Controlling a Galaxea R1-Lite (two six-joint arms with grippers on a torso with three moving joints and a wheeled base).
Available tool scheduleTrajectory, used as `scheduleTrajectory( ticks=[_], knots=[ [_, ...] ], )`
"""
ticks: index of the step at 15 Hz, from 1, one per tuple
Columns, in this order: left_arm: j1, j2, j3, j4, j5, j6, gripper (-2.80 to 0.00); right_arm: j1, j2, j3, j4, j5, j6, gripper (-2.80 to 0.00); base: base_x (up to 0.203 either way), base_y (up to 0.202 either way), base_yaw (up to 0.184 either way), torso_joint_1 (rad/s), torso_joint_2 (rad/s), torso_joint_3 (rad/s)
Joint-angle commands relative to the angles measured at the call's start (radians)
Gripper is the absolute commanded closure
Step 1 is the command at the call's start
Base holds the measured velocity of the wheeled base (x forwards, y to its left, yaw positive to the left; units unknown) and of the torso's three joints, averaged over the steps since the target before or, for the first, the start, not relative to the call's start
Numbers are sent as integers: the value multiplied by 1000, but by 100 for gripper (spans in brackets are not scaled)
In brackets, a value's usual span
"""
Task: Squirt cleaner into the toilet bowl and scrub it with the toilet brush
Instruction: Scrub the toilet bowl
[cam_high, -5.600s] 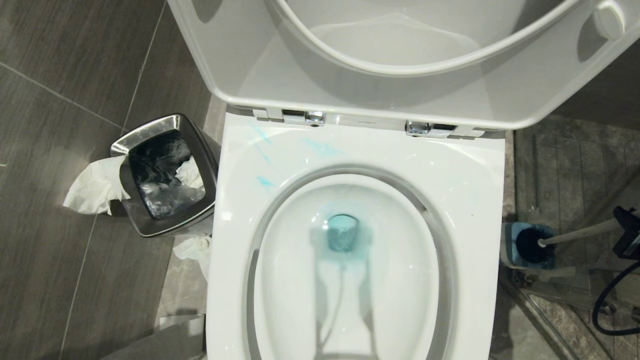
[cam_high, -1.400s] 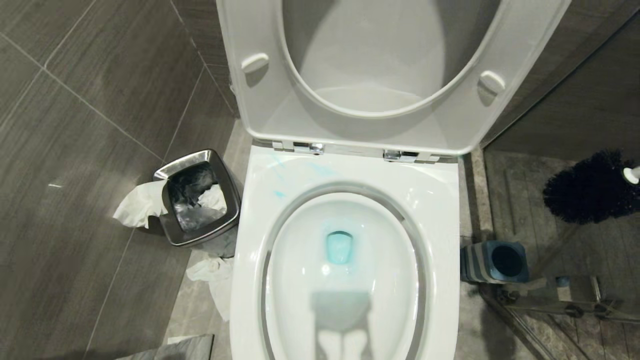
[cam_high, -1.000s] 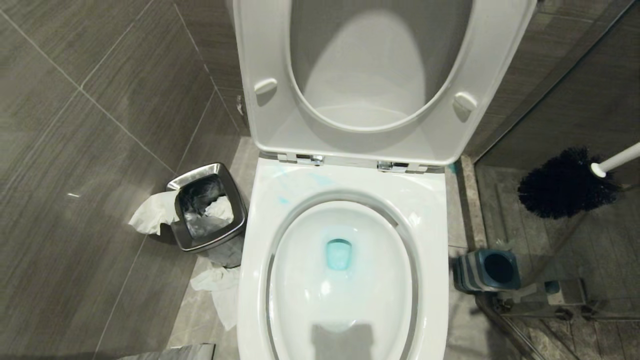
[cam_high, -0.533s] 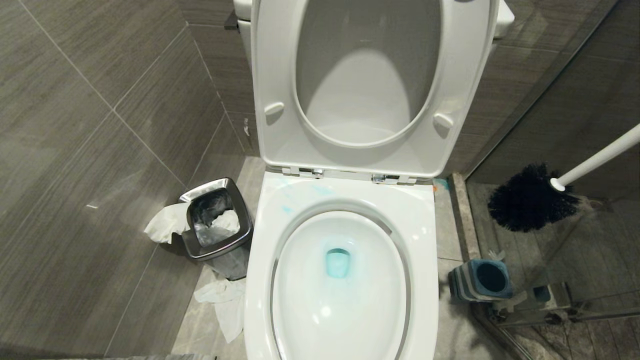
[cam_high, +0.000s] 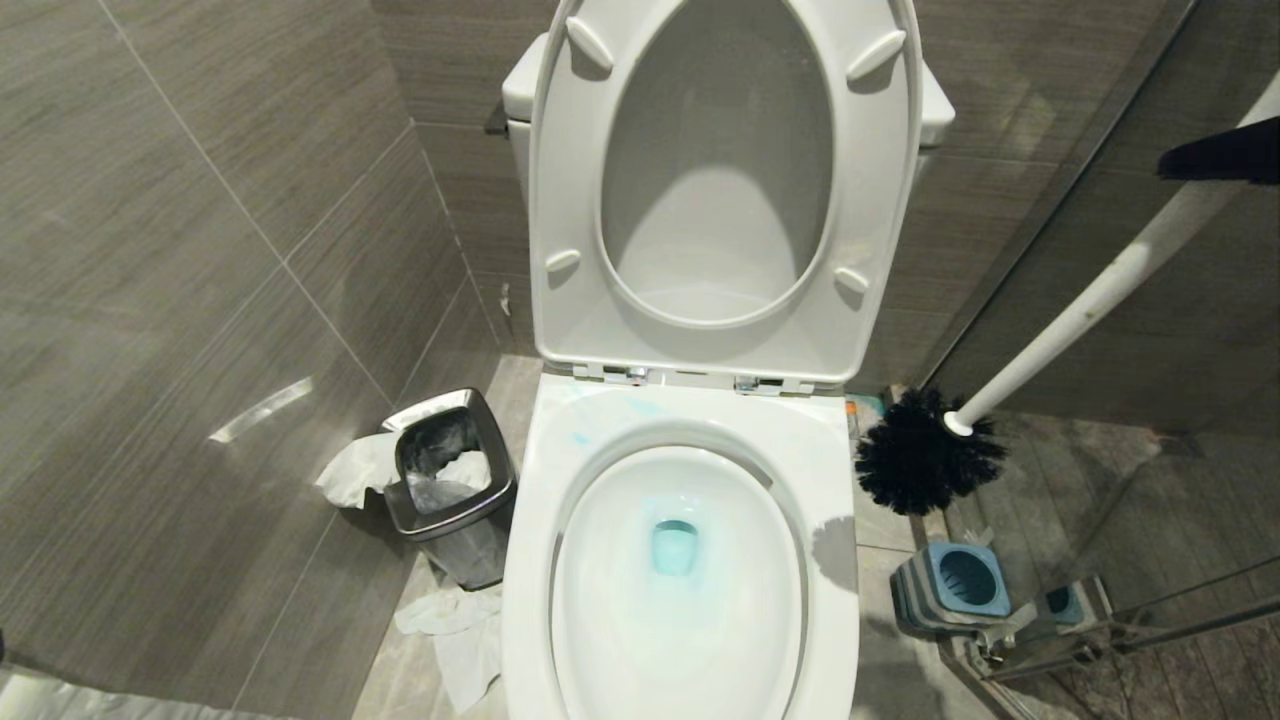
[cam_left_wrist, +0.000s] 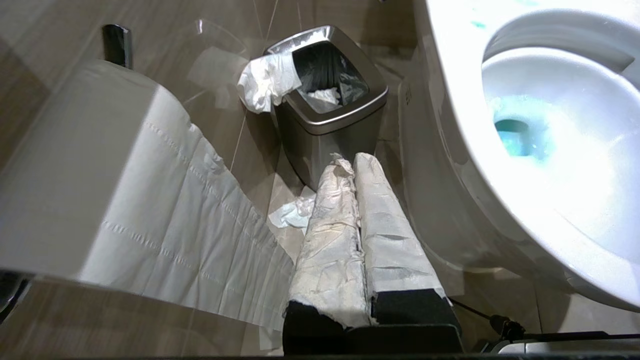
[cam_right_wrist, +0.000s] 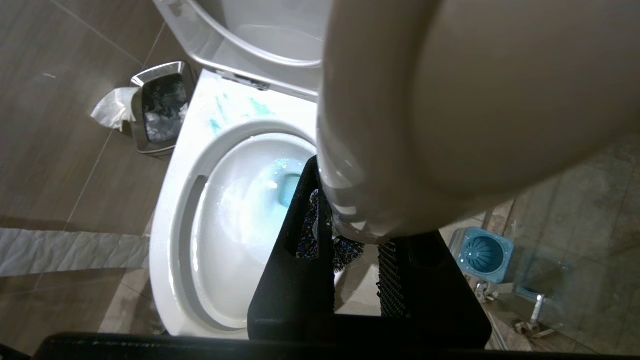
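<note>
Toilet brush (cam_high: 925, 462) dangling light and stiff, right gripper (cam_right_wrist: 350, 235) clamping its slick handle, left gripper (cam_left_wrist: 356, 165) sitting closed.

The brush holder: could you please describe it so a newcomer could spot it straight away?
Start at the white toilet bowl and look to the floor on its right. The brush holder stands there below the black brush head, empty: the only square blue-grey cup, unlike the steel bin opposite.
</note>
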Motion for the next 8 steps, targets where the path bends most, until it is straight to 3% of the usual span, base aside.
scheduleTrajectory(
  ticks=[1,3,8],
  knots=[
    [0,2,3,0,0,0,0,41,85,4,-28,-32,12,0,0,0,0,2,2,217],
    [0,2,2,0,1,0,0,42,140,7,-99,-70,20,0,0,0,0,1,2,203],
    [0,2,2,-2,4,-6,0,48,260,22,-139,-71,85,0,0,0,0,1,0,203]
  ],
)
